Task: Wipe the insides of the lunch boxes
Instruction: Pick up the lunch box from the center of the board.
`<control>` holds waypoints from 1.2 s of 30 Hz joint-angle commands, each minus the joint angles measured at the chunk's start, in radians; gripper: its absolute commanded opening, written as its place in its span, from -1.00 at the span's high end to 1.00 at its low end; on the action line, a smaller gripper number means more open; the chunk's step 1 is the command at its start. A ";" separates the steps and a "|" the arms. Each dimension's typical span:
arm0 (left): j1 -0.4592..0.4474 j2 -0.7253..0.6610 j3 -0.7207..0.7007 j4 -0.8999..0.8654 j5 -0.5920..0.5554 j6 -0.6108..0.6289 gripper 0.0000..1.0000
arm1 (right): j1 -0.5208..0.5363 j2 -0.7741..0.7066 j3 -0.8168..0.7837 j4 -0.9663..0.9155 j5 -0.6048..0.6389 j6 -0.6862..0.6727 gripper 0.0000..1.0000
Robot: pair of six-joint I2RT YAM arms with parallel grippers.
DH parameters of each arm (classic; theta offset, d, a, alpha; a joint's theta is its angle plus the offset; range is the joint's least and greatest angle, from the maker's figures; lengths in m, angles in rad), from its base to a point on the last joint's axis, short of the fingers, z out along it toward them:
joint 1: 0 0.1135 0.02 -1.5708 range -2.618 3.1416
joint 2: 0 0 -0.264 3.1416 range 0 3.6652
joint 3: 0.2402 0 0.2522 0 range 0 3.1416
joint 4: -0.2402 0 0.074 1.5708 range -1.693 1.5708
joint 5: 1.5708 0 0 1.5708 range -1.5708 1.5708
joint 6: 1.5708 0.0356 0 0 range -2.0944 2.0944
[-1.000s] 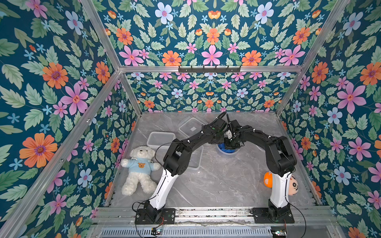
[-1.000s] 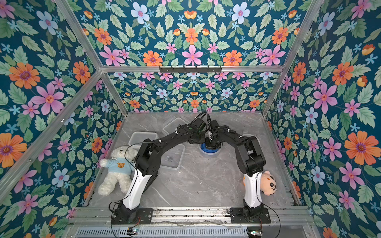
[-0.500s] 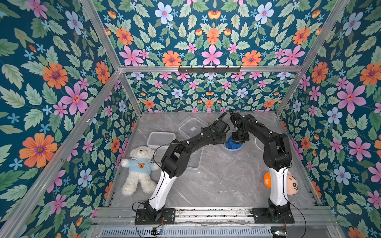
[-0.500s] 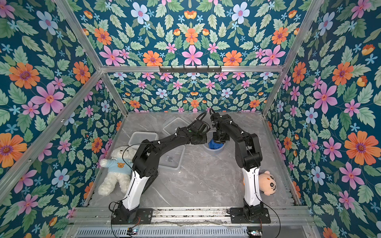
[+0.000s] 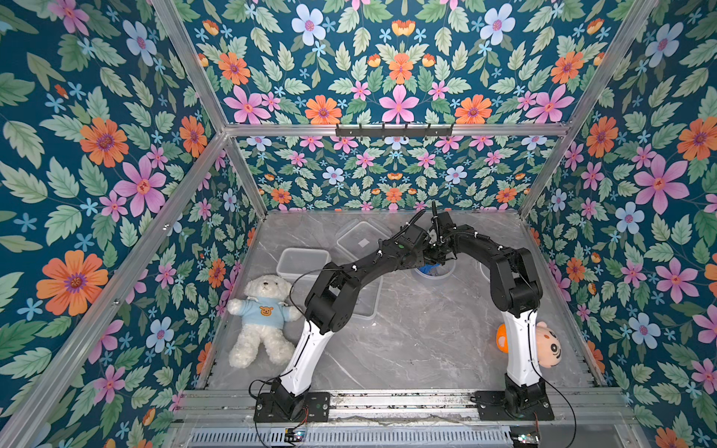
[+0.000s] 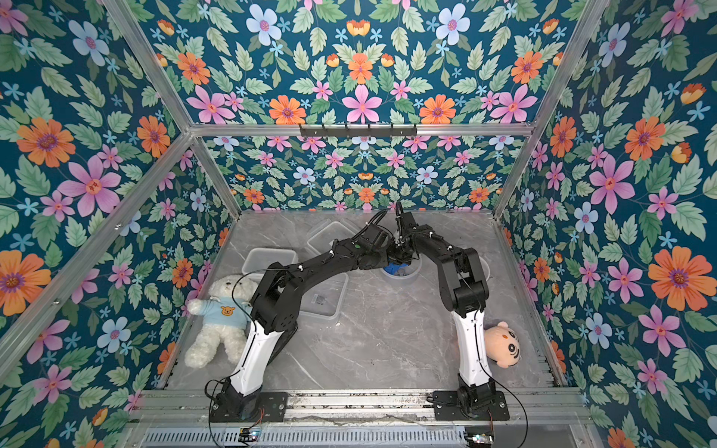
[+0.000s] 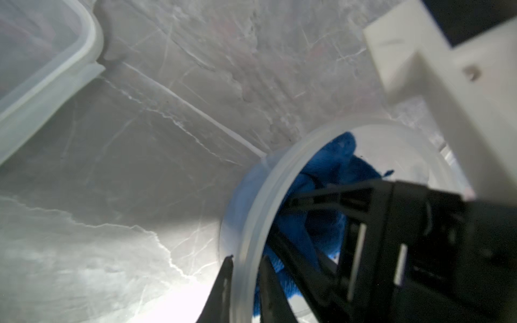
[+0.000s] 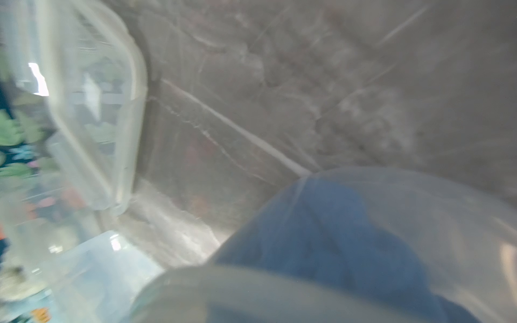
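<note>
While the left gripper (image 7: pixel 246 257) is pinching the rim of the round lunch box (image 7: pixel 251 221), with one finger pressing outside the wall and the other inside it, the right gripper (image 7: pixel 279 217) is reaching down into the same box from the opposite side, its jaws clamping shut on the bunched blue cloth (image 7: pixel 324 170). In a top view the two wrists are meeting directly above this box (image 6: pixel 409 275), which is sitting upright on the marble tabletop (image 6: pixel 388 341). The square lunch box (image 6: pixel 326 300) is lying back under the left forearm, well apart from both grippers, and the rectangular lunch box (image 6: pixel 269 259) is sitting farther out beyond it, on that arm's outer side.
</note>
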 commanded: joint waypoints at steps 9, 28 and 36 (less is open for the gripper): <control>0.001 0.025 0.035 -0.004 0.034 0.011 0.64 | 0.008 -0.135 -0.169 -0.412 -0.025 -0.227 1.00; -0.013 0.003 0.016 -0.024 0.040 0.023 0.64 | -0.031 -0.071 0.249 -0.390 0.423 -0.210 1.00; -0.012 0.034 0.068 -0.041 0.045 0.028 0.64 | -0.034 -0.060 0.110 -0.026 -0.200 -0.076 1.00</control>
